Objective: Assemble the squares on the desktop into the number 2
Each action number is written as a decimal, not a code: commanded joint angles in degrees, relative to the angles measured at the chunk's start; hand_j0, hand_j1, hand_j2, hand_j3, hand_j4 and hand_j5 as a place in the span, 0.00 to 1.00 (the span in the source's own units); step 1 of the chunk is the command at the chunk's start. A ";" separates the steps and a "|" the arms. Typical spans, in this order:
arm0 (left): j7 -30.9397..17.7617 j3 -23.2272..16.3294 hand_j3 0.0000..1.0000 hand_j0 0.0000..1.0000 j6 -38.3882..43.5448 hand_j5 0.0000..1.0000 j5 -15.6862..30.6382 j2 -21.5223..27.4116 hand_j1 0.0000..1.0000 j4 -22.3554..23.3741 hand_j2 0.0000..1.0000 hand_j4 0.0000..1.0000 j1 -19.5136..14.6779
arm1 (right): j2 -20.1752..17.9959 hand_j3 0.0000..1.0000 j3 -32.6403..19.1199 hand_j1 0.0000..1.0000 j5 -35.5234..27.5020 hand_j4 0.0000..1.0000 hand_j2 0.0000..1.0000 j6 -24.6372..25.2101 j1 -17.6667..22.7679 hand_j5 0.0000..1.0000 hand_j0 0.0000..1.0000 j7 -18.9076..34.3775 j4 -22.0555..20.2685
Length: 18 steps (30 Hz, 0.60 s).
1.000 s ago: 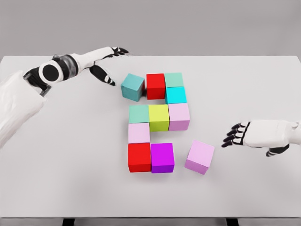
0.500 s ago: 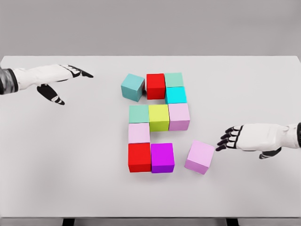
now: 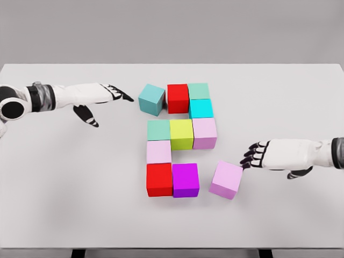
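A white counter (image 3: 64, 188) holds coloured squares. Most form a tight cluster around the yellow-green square (image 3: 181, 133). Left of it, the left hand (image 3: 102, 94) reaches, fingers spread. Lower right, the right hand (image 3: 269, 155), fingers relaxed, touches a tilted pink square (image 3: 226, 179).

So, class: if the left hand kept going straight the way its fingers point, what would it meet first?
Most likely the tilted teal block, just right of the left hand's outstretched fingertips; height above the table is hard to judge.

We see a smooth, matt white desk (image 3: 64, 204). The cubes (image 3: 181, 133) look like matt plastic, evenly coloured. Our hand (image 3: 279, 154) shells are smooth white plastic.
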 commanded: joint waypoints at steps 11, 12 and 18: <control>-1.20 -0.48 1.00 1.00 0.10 1.00 0.06 -3.14 1.00 -0.05 1.00 1.00 0.00 | 0.62 1.00 -0.29 1.00 -0.84 1.00 1.00 0.12 -1.76 1.00 1.00 -0.02 0.08; -1.20 -0.48 1.00 1.00 0.10 1.00 0.06 -3.14 1.00 -0.06 1.00 1.00 0.00 | 0.45 1.00 -0.29 1.00 -0.92 1.00 1.00 0.12 -2.28 1.00 1.00 -0.02 0.08; -1.11 -0.48 1.00 1.00 0.10 1.00 0.06 -4.02 1.00 -0.14 1.00 1.00 0.00 | -2.54 1.00 -0.03 1.00 -2.16 1.00 1.00 0.12 -3.43 1.00 1.00 -0.02 0.08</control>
